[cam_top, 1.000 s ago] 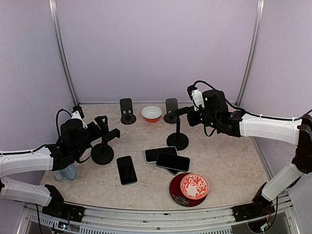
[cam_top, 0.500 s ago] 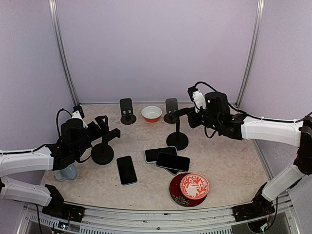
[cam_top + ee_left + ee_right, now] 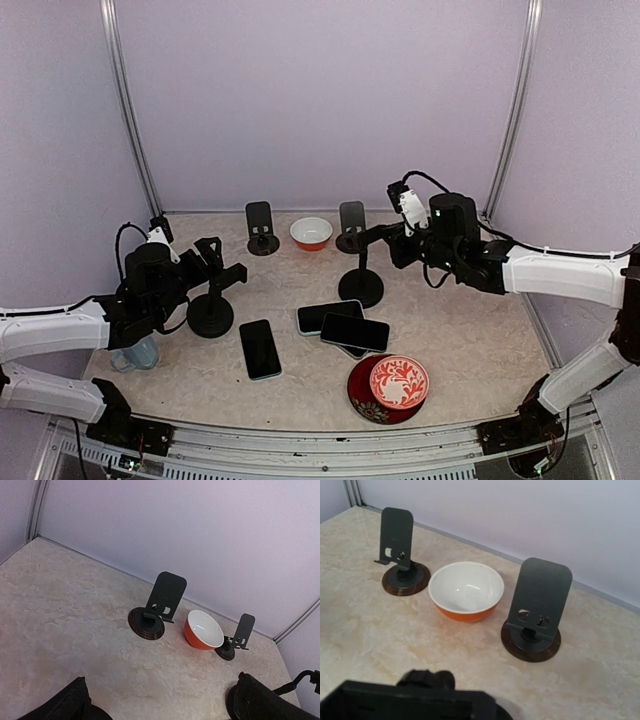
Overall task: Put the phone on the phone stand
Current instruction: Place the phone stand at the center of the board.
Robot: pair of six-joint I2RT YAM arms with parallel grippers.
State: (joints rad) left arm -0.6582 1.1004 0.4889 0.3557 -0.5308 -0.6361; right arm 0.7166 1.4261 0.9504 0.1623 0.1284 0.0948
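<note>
Three dark phones lie flat mid-table: one (image 3: 260, 348) at the left, two overlapping ones (image 3: 328, 315) (image 3: 356, 332) beside it. A tall black phone stand (image 3: 361, 285) stands behind them. My right gripper (image 3: 386, 234) is shut on its top plate, which fills the bottom of the right wrist view (image 3: 410, 700) as a blurred black slab. My left gripper (image 3: 222, 265) is open and empty above another round-based stand (image 3: 210, 316). Its fingers (image 3: 67, 705) sit wide apart at the bottom corners of the left wrist view.
Two small stands (image 3: 262, 228) (image 3: 350, 224) stand at the back with an orange bowl (image 3: 311, 232) between them. A red patterned bowl on a dark plate (image 3: 398, 383) sits at the front right. A mug (image 3: 140, 352) stands under my left arm.
My right arm has drawn back a little to the right with the stand's top in its grip, and the stand's base has shifted slightly. The left arm has not moved.
</note>
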